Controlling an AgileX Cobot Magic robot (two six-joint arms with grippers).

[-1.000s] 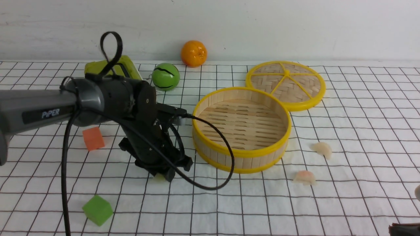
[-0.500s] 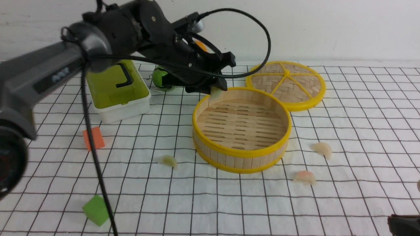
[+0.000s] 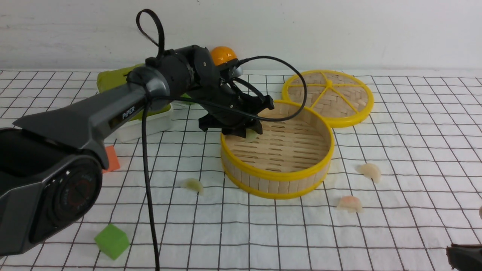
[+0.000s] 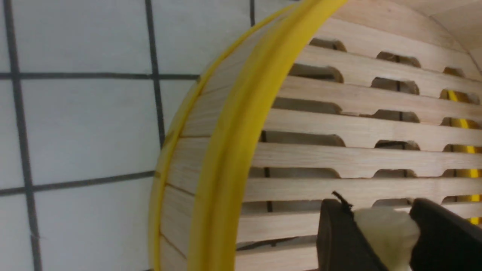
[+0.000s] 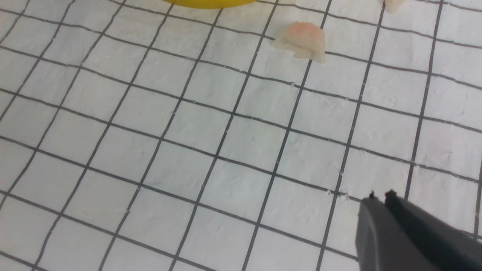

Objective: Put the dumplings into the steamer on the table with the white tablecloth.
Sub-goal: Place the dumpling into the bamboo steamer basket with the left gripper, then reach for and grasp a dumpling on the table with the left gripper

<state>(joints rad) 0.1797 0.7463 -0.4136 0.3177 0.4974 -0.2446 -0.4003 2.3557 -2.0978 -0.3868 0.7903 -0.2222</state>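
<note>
L gripper clamped on pale dumpling over steamer, grid tablecloth below, white wall behind; R gripper closed.

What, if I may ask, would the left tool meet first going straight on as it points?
The left tool would probably meet the steamer at its slatted floor, inside the rim, its gripped dumpling touching first; depth is unclear.

Grey arm, black fingers, looped cable
</note>
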